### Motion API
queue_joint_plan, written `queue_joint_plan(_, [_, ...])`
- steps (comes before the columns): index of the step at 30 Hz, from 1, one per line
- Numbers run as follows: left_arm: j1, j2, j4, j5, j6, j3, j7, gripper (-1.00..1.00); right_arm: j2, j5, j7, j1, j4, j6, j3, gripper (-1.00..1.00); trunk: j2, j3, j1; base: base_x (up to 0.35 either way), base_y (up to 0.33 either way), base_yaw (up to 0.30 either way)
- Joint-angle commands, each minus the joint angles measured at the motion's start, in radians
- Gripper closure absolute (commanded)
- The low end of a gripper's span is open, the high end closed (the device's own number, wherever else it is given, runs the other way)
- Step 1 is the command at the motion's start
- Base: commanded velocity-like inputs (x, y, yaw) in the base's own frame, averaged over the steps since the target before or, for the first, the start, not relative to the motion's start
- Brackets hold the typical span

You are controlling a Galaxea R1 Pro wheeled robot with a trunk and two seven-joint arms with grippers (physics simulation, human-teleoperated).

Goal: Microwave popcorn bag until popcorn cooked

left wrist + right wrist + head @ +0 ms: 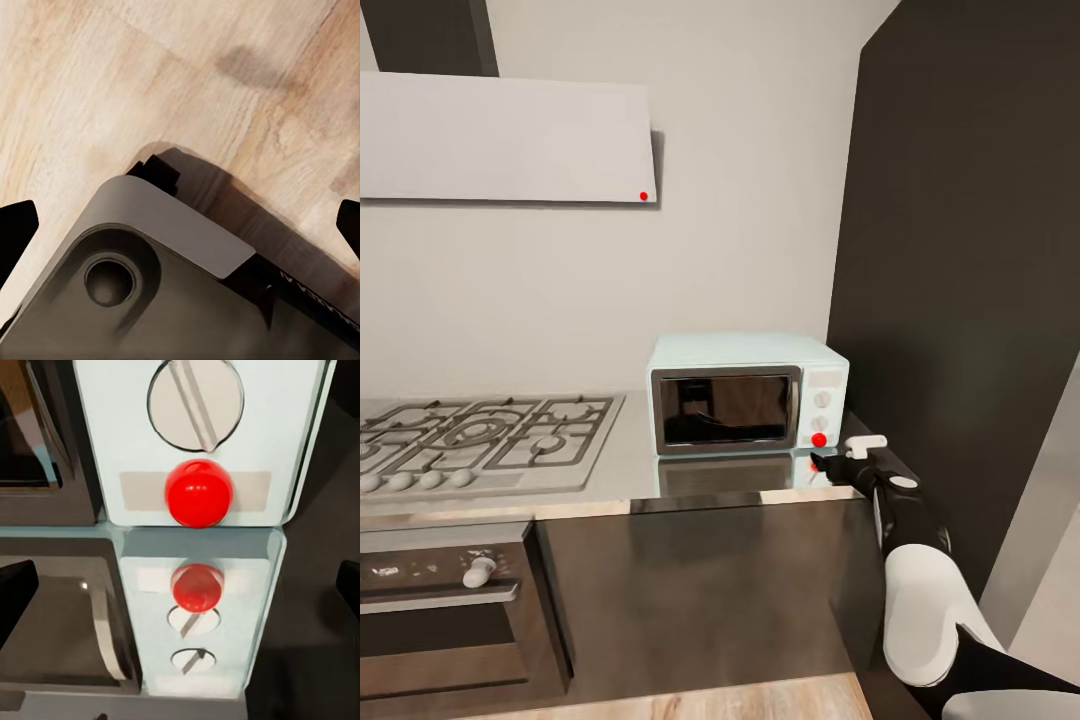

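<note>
The right hand [822,462], fingers apart, hovers just before the red button [198,493] on the shut microwave [745,392], which sits on the countertop [630,478]. The left hand [180,225], fingers apart, hangs over wooden floor [112,75].

- Right arm [920,560]: extended forward, wrist level.
- Right gripper [822,464]: fingertips [16,592] spread apart, nothing between them.
- Left gripper [180,225]: pointing downward, fingertips apart.
</note>
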Motion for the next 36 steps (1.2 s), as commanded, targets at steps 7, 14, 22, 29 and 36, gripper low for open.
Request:
queue_joint_plan(7, [-0.001, 0.001, 0.0, 0.009, -0.001, -0.008, 0.004, -1.0, -0.001, 0.004, 0.007, -0.001, -0.009, 0.003, -0.006, 1.0, -0.001, -0.001, 0.0, 0.0, 0.0, 0.0])
queue_joint_plan(14, [-0.001, 0.006, 0.0, 0.009, 0.001, -0.007, 0.004, -1.0, 0.0, 0.004, 0.007, -0.001, -0.006, 0.002, -0.006, 1.0, -0.001, -0.001, 0.0, 0.243, 0.0, 0.0])
queue_joint_plan(22, [-0.001, 0.004, 0.0, 0.009, 0.001, -0.007, 0.004, -1.0, 0.0, 0.002, 0.006, -0.001, 0.001, 0.01, -0.006, 1.0, -0.001, -0.001, 0.0, 0.061, 0.0, 0.0])
queue_joint_plan(29, [-0.001, 0.004, 0.0, 0.009, 0.0, -0.007, 0.004, -1.0, 0.0, 0.024, 0.003, -0.001, 0.002, 0.012, -0.006, 1.0, -0.001, -0.001, 0.0, 0.002, 0.0, 0.0])
queue_joint_plan(36, [-0.001, 0.006, 0.001, 0.009, 0.001, -0.007, 0.004, -1.0, 0.0, 0.024, 0.0, -0.001, 0.008, 0.01, -0.005, 1.0, -0.001, -0.001, 0.0, 0.241, 0.0, 0.0])
